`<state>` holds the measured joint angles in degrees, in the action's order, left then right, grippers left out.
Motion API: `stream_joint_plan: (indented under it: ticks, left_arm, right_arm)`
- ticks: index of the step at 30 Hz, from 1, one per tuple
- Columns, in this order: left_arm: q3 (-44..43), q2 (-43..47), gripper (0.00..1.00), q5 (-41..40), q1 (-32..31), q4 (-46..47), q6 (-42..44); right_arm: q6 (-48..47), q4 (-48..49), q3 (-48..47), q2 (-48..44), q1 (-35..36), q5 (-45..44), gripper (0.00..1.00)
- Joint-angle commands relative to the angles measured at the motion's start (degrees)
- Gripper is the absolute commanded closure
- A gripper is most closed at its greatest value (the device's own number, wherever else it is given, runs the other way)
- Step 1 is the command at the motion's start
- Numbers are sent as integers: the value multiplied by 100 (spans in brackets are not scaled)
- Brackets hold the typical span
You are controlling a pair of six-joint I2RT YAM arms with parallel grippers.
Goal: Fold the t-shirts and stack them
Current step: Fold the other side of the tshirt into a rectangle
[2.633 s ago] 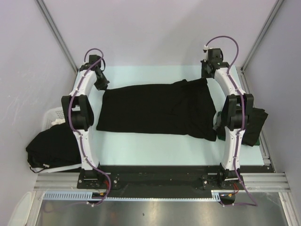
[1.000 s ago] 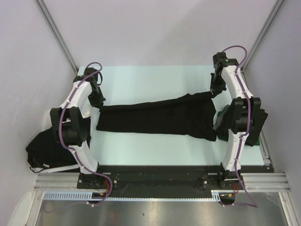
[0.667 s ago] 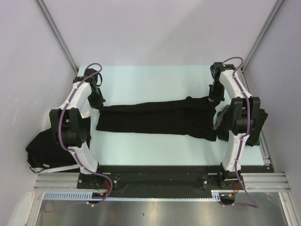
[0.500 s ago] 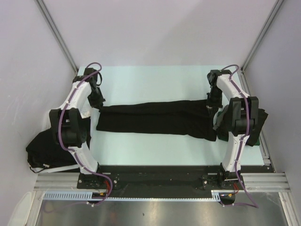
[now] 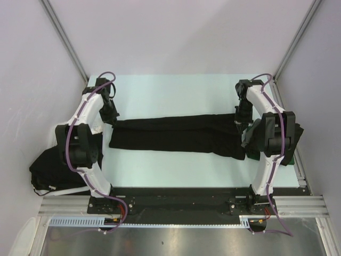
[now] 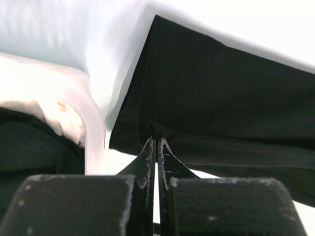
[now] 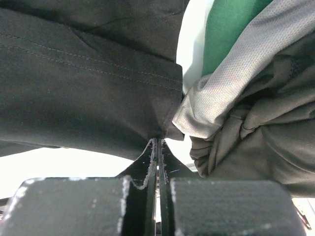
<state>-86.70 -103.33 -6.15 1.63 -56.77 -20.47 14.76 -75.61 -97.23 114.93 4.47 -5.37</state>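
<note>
The left jaws and right jaws each pinch an end of the black t-shirt (image 5: 176,133), folded into a long band across the bench (image 5: 176,90). Both bites look thin: cloth could slip out, or the right end could snag the grey garment (image 7: 236,103) just beside it

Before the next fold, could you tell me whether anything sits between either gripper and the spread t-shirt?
Nothing visible does: the left gripper and the right gripper are each shut on an edge of the t-shirt. A grey and green cloth pile lies beside its right end, not between.
</note>
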Motion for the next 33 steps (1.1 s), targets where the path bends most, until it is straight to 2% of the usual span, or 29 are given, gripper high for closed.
stream_joint_plan:
  ticks: [1, 12, 27, 28, 29, 30, 31, 33]
  left_arm:
    - [161, 462, 100, -53, -22, -62, 113]
    - [601, 682, 100, -70, -14, 17, 122]
    - [672, 507, 100, 18, -49, 61, 113]
    - [637, 454, 100, 26, -57, 61, 87]
    - [619, 419, 99, 26, -57, 61, 78]
    - [584, 384, 91, 26, -57, 52, 69]
    - [488, 305, 87, 18, -75, 0, 43]
    - [382, 252, 79, -8, -92, -27, 17]
  right_arm:
    - [-9, -217, 90, -305, -51, -140, 100]
    - [44, -24, 565, -393, -113, -211, 100]
    - [-70, 99, 908, -209, -95, -281, 100]
    - [-61, 117, 899, -174, -95, -281, 97]
    - [-79, 108, 890, -147, -87, -281, 88]
    - [-70, 108, 890, -103, -87, -272, 77]
    - [-88, 117, 881, -94, -78, -263, 64]
    - [-96, 108, 846, -68, -34, -263, 58]
